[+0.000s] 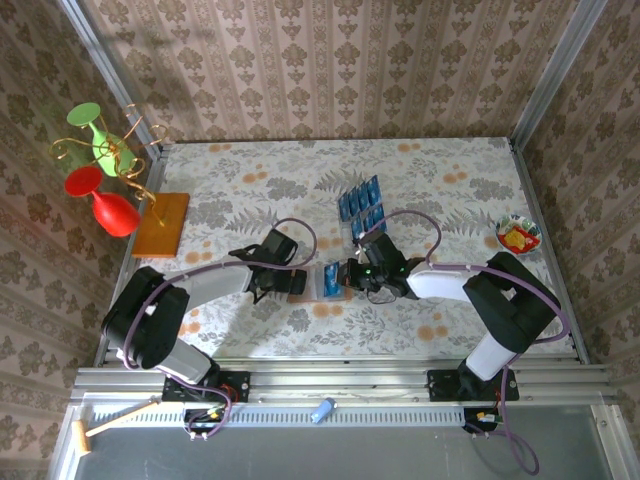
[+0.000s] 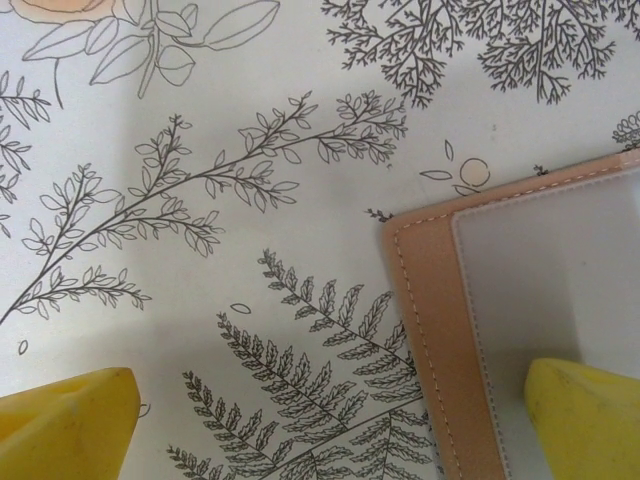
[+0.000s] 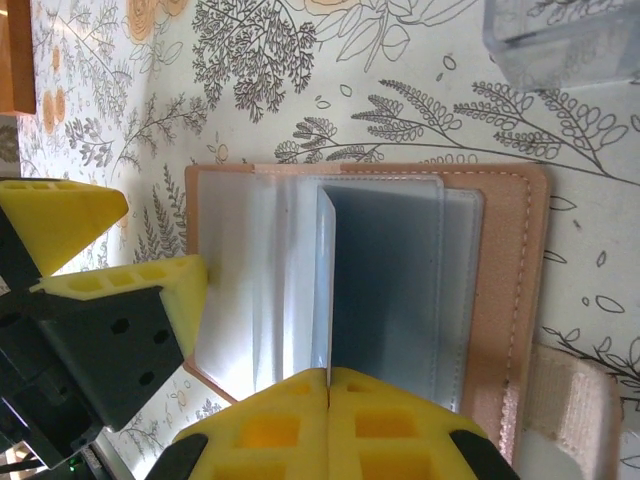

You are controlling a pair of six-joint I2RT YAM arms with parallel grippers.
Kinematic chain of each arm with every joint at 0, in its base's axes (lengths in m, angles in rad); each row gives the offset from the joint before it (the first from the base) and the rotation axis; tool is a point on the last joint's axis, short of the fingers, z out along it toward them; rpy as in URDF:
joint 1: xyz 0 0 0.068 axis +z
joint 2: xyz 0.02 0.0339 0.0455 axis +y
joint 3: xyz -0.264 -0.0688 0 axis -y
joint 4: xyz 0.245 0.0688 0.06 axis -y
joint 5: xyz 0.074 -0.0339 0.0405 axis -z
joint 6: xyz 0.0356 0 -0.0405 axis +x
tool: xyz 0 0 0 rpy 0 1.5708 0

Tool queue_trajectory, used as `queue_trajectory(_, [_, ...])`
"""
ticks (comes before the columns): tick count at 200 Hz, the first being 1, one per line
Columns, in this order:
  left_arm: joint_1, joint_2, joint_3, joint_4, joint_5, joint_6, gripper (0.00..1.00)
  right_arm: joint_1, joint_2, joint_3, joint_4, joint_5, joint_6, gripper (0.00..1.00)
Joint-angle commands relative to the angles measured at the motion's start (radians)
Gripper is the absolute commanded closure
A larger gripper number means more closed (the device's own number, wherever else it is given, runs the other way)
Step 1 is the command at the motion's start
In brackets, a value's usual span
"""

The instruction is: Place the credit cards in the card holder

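The open card holder (image 3: 505,290) lies flat on the counter (image 1: 250,190), between the two hands. The right hand (image 3: 328,385) is pinched shut on one credit card, holding it upright over the holder. The left hand (image 1: 300,283) gapes wide and empty, one finger over the holder's corner. The other credit cards (image 1: 362,206) lie just beyond the holder, on its far side and nearer the right arm.

Your left and right arms are black with white forearm shells; purple cables (image 1: 300,220) trail both. Left claw (image 1: 292,282) and right claw (image 3: 328,385) wear yellow fingers (image 3: 270,430) with square moulded pockets.
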Motion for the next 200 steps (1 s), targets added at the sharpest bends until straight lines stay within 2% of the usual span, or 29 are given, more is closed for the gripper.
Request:
queue_trajectory(1, [0.012, 0.016, -0.02, -0.021, -0.028, 0.015, 0.0, -0.004, -0.01, -0.032, 0.023, 0.028, 0.027, 1.0])
queue_trajectory(77, [0.014, -0.016, -0.035, -0.048, -0.049, -0.038, 0.0, -0.005, -0.071, -0.052, 0.121, 0.033, 0.053, 1.0])
queue_trajectory(145, [0.014, -0.057, 0.015, -0.089, -0.049, -0.02, 0.0, 0.006, -0.01, -0.003, 0.163, 0.004, 0.054, 1.0])
queue_trajectory(200, [-0.025, -0.119, 0.024, -0.112, -0.034, -0.036, 0.0, 0.02, 0.025, 0.015, 0.166, -0.005, 0.053, 1.0])
